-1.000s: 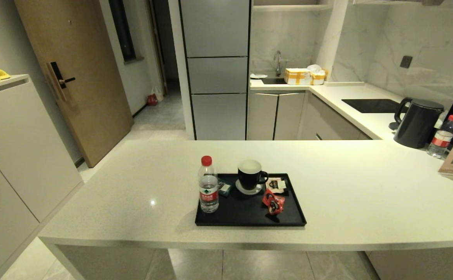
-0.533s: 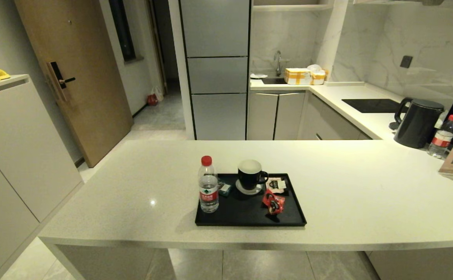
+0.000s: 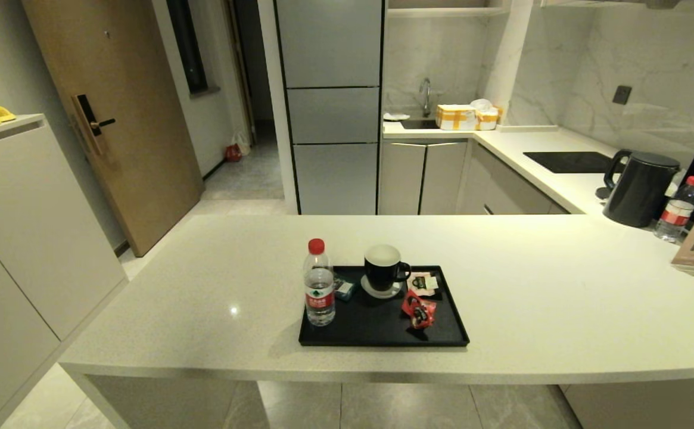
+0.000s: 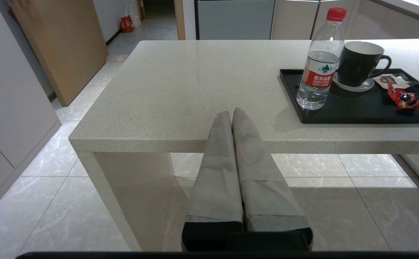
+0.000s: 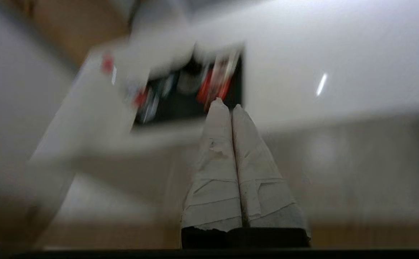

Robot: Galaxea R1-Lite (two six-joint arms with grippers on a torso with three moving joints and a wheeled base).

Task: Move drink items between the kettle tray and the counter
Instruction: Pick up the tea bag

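No transfer is complete. The water bottle [image 3: 319, 290] stands in the near left corner of the kettle tray [image 3: 376, 335]; the sachet [image 3: 418, 310] lies near its right edge. Left tool [image 4: 231, 116] and right tool [image 5: 226, 105], fingers together, sit below the bench [image 3: 561, 310] front edge.

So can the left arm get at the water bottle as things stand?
Probably yes. The water bottle stands at the tray's left end, nearest the shut left tool, with only bare counter between.
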